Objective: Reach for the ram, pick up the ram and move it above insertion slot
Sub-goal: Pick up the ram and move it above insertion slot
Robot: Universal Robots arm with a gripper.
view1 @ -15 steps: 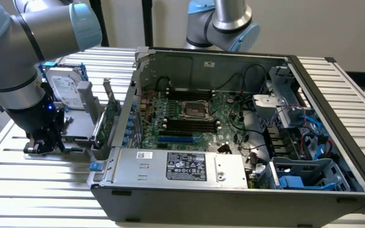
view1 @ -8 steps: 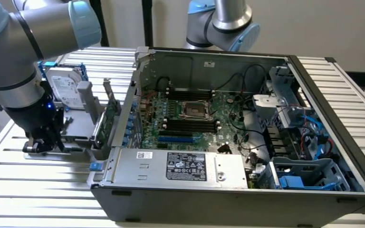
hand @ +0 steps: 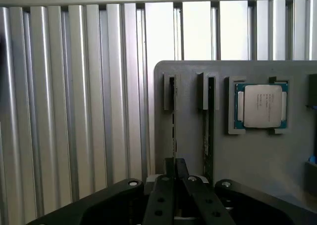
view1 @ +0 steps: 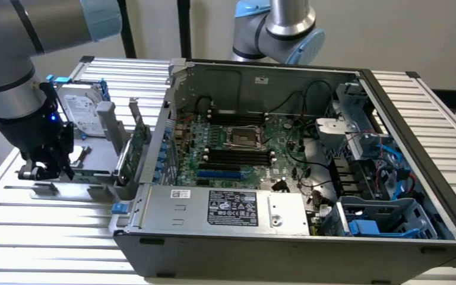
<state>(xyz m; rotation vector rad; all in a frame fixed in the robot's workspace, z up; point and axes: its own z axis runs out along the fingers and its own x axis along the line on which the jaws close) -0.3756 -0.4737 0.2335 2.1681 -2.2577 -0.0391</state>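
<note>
In the wrist view the ram [hand: 173, 118] shows edge-on as a thin stick held above a slot of the grey holder plate [hand: 190, 145]. My gripper [hand: 174, 161] sits over its near end, with the two fingers [hand: 167, 178] pressed close together on either side of the stick's edge. In the exterior view my gripper [view1: 42, 171] is low over the holder at the exterior view's left, well away from the long black memory slots [view1: 236, 157] on the motherboard inside the open computer case [view1: 418, 178].
A second thin stick [hand: 209, 131] stands in the neighbouring slot, and a processor chip [hand: 260, 105] lies in a pocket beyond it. The holder also carries a silver hard drive [view1: 81, 113] and an upright green expansion card [view1: 138, 139]. Another arm [view1: 284, 29] hangs behind the case.
</note>
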